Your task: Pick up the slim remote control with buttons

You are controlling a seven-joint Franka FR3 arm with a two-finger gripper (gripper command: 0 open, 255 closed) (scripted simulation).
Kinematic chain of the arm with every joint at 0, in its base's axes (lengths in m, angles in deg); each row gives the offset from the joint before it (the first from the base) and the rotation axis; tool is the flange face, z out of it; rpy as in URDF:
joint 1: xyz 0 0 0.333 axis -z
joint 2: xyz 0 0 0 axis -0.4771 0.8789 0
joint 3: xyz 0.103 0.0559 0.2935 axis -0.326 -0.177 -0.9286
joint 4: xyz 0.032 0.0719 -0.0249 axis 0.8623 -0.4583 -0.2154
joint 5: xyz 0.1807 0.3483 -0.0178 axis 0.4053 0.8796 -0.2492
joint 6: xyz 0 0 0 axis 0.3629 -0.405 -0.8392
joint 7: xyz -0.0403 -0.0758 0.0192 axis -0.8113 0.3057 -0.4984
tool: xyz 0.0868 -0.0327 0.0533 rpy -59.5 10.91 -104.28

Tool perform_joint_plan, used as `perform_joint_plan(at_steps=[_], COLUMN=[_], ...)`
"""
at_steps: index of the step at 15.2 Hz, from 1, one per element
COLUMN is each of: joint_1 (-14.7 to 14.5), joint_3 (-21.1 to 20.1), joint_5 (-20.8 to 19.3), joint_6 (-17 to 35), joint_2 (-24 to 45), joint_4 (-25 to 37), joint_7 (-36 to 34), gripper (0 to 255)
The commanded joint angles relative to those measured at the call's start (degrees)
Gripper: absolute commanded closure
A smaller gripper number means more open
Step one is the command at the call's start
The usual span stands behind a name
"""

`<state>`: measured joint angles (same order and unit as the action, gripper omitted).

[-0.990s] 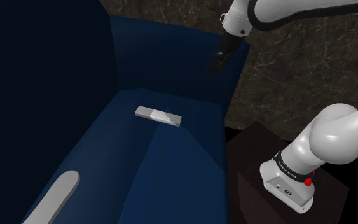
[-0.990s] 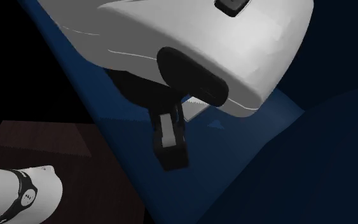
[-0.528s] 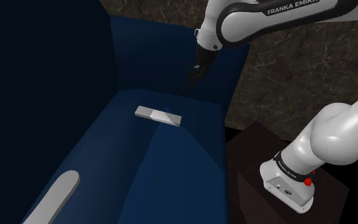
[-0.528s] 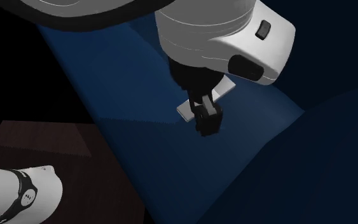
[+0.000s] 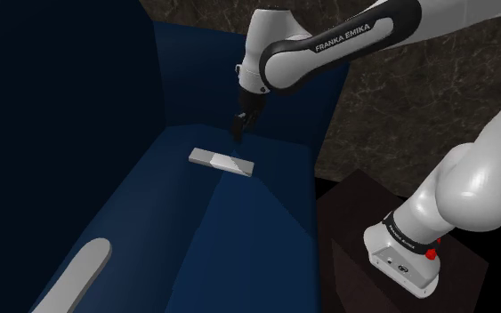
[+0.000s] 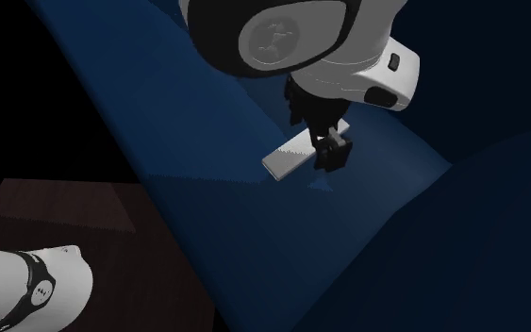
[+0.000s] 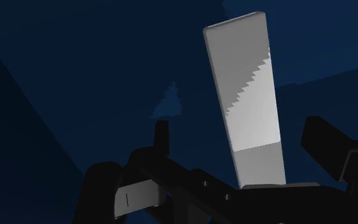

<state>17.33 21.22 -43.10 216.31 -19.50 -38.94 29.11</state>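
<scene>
Starting at the shoulder view's left: notes a long grey rounded thing at the near end of the sofa seat, well apart from the job. Further right, finds the remote control lying flat on that seat, close to the sofa's far arm. Just above it, places the gripper, fingers spread and clasping nothing, apparently not touching the seat. Rightmost, just beside the sofa, notes the stand.

Most likely to go wrong: coming down off-centre. In the wrist view, shows the remote control nearer one finger than the other. So risks landing that fingertip on top of the slab and pressing it into the seat, or nudging it aside. Also risks skating off the thin edges on closing, given so low a profile. Pinching near one end may let the far end droop.

As to heading: runs its long axis across the sofa seat, from backrest side toward front edge, roughly parallel to the far arm. Seen from the hand, points away from the gripper, offering its narrow width to the jaws. Shows two grey tones and no buttons, so cannot tell front end from back.
</scene>
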Motion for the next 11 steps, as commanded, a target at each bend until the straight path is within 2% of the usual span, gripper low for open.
perform_joint_plan(at_steps=[1,6,11], joint_1=[-0.92,-3.39,-3.72], joint_3=[-0.81,-1.96,-1.6], joint_5=[-0.79,-3.39,-4.16], joint_6=[1.3,3.44,6.73], joint_2=[3.7,13.52,16.02], joint_4=[2.06,8.71,7.85], joint_7=[-0.44,-1.29,-1.59], gripper=[0,0,0])
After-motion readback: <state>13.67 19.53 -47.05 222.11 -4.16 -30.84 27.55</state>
